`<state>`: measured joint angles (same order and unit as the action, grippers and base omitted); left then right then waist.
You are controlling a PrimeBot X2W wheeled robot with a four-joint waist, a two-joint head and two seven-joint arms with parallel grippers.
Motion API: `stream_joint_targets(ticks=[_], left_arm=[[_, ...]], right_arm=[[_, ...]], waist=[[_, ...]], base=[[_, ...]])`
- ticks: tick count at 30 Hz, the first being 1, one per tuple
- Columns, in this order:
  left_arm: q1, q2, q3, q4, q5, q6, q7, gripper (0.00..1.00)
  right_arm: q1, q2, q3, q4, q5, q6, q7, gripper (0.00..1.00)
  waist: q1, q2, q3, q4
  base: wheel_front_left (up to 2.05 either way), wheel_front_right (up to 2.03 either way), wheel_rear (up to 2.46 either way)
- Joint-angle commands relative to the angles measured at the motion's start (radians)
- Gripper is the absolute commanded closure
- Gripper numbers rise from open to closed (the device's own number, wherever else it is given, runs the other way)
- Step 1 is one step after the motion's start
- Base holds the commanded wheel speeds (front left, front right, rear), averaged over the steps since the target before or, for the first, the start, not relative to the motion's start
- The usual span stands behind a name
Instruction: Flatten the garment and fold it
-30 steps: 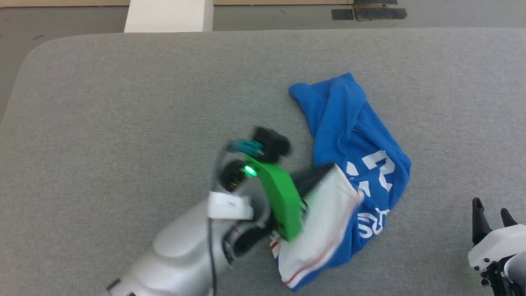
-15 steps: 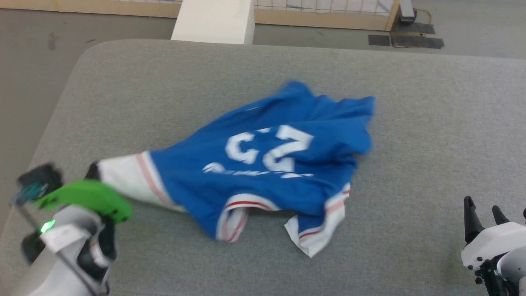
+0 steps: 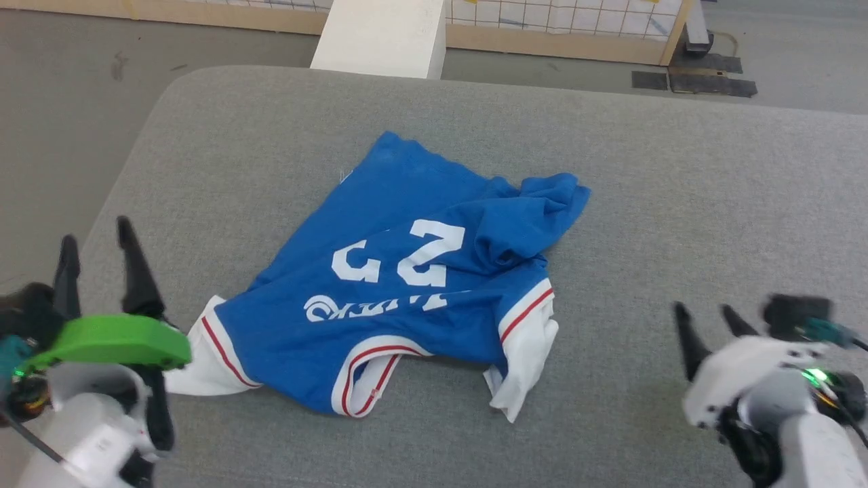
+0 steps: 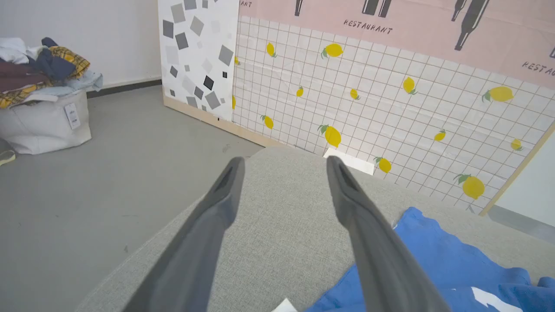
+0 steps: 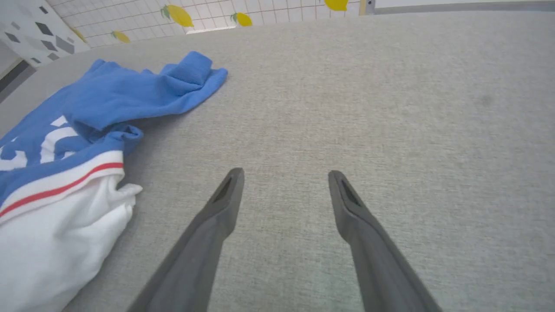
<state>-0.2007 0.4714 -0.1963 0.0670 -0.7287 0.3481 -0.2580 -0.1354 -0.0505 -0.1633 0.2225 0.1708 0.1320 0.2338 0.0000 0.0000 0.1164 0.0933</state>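
The blue garment lies spread but rumpled on the grey table, white number and lettering upside down toward me, its far right part bunched in folds. One white sleeve lies at its near left, the other white sleeve at its near right. My left gripper stands open just left of the left sleeve, holding nothing. In the left wrist view the garment lies at the lower right of the open fingers. My right gripper is open, right of the garment and apart from it.
A white block stands beyond the table's far edge. The table's rounded left corner drops to grey floor. A bag heaped with clothes sits on the floor at the far left. A tiled lemon-print wall rises behind the table.
My left gripper dragged the garment leftward by its white sleeve, spreading it out, then let go and now stands open. The right gripper has risen further into view. The head camera shifted.
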Motion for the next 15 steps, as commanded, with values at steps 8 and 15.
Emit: stream_joint_targets(ticks=[8, 15], left_arm=[[0.158, -0.200, 0.073, -0.091, 0.285, -0.129, -0.004, 0.00], [0.151, -0.285, 0.136, -0.063, 0.348, -0.215, -0.004, 0.00]], right_arm=[[-0.148, 0.000, 0.351, 0.059, -0.069, -0.001, 0.244, 0.00], [-0.213, 0.000, 0.464, 0.162, -0.105, -0.001, 0.374, 0.00]], waist=[[0.0000, 0.0000, 0.027, 0.032], [0.0000, 0.0000, 0.063, 0.075]], base=[[0.00, 0.00, 0.00], [0.00, 0.00, 0.00]])
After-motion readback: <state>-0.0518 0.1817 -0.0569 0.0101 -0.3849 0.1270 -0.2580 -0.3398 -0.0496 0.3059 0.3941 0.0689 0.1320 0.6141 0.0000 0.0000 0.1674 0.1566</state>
